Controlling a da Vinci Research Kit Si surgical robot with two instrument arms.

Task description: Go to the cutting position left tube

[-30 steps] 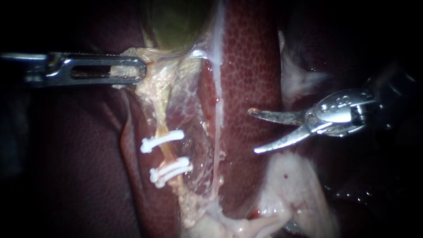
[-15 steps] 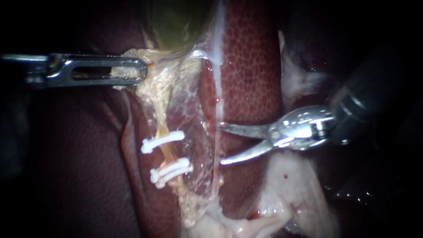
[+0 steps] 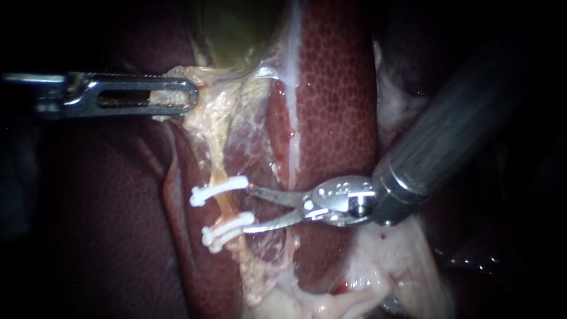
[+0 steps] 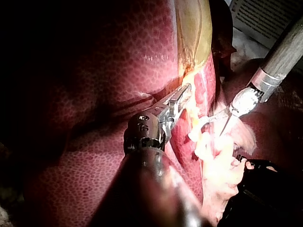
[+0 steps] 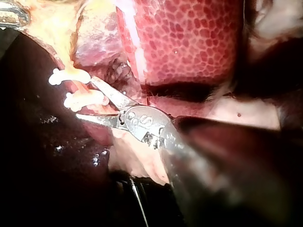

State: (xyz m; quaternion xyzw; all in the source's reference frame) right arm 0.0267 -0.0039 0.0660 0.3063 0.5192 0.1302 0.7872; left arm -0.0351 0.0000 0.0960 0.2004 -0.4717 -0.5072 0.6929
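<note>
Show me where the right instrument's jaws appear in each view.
Endoscope view: right instrument, middle, jaws open beside the white clips.
Left wrist view: right instrument, beside the left instrument, across the pale tissue.
Right wrist view: right instrument, jaws open ahead of its shaft, at the clips.
Shared landmark: the white clips.

The bench itself cannot be made out, so the liver point(image 3: 336, 88) is the bed that carries the rest. Its mottled red face runs under the jaws of the right instrument point(image 3: 246, 209) and, darker, beneath those of the left instrument point(image 3: 183, 95). On it lie the greenish gallbladder point(image 3: 236, 29), just past the left jaws, and the thin tube point(image 3: 224, 204) with white clips point(image 3: 218, 189), right ahead of the right jaws. Pale whitish tissue point(image 3: 390, 260) lies under the right shaft.
</note>
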